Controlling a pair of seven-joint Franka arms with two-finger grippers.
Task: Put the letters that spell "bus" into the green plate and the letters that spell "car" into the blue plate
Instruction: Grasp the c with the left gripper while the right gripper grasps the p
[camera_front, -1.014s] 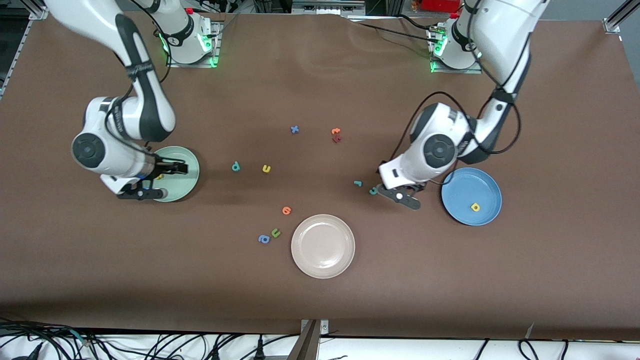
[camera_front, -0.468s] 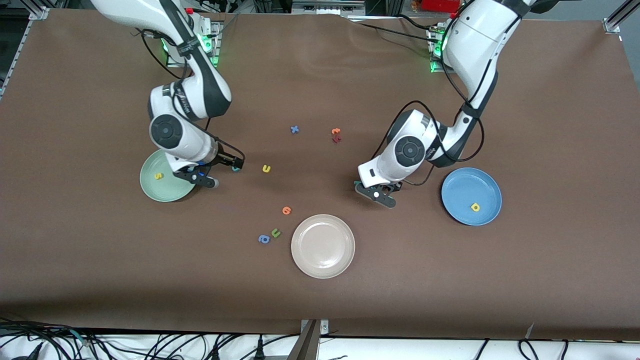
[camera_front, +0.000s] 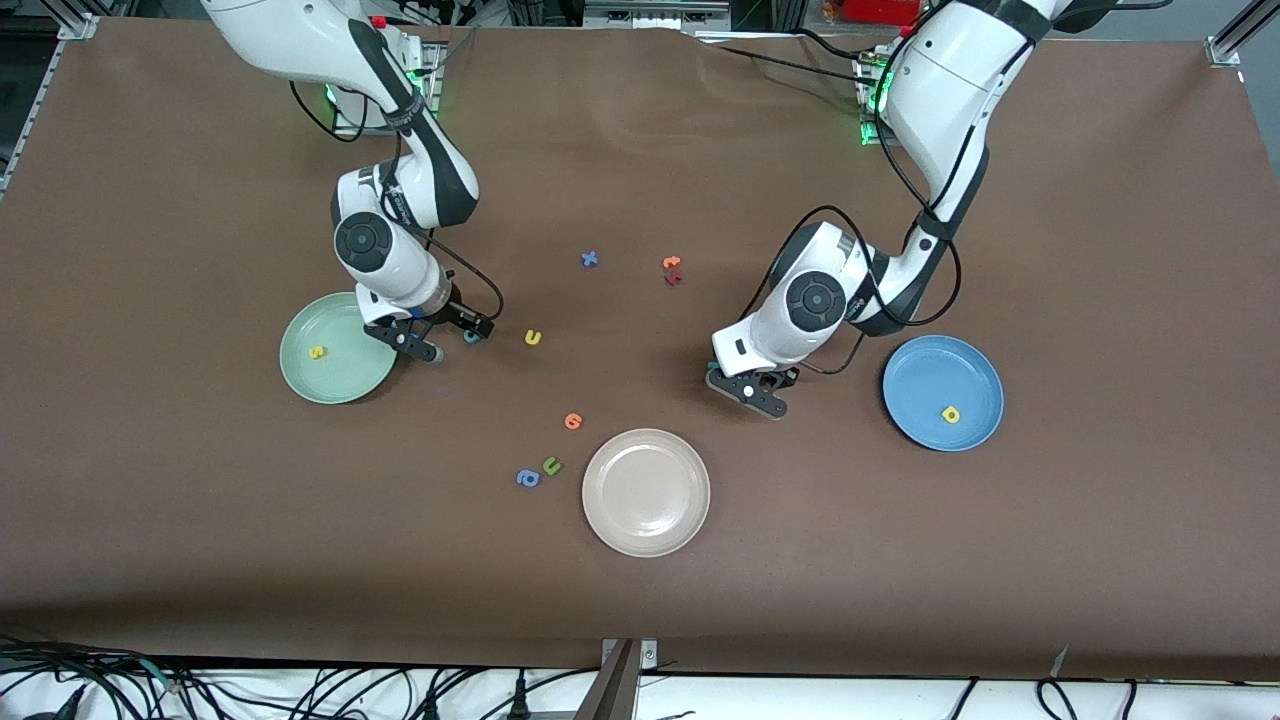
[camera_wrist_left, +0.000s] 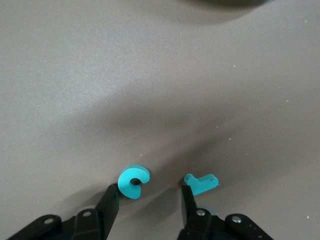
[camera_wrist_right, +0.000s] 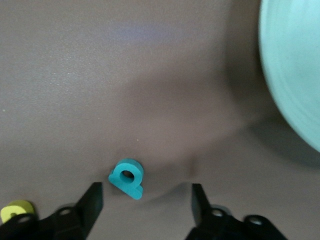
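The left gripper (camera_wrist_left: 147, 200) sits low over the table with jaws apart; the teal c (camera_wrist_left: 133, 181) touches one fingertip, the teal r (camera_wrist_left: 201, 183) the other. The right gripper (camera_wrist_right: 145, 197), jaws wide, frames the teal b (camera_wrist_right: 127, 178) beside the green plate (camera_front: 335, 375).

White arms, black joints, black cables, green base lights.

The green plate (camera_front: 338, 347) holds a yellow s (camera_front: 316, 352); the blue plate (camera_front: 942, 392) holds a yellow a (camera_front: 950, 414). The right gripper (camera_front: 447, 335) sits low at the green plate's edge, beside a teal letter (camera_front: 470, 337) (mostly hidden) and near the yellow u (camera_front: 533, 338). The left gripper (camera_front: 748, 388) is down on the table between the blue plate and the beige plate (camera_front: 646, 492).
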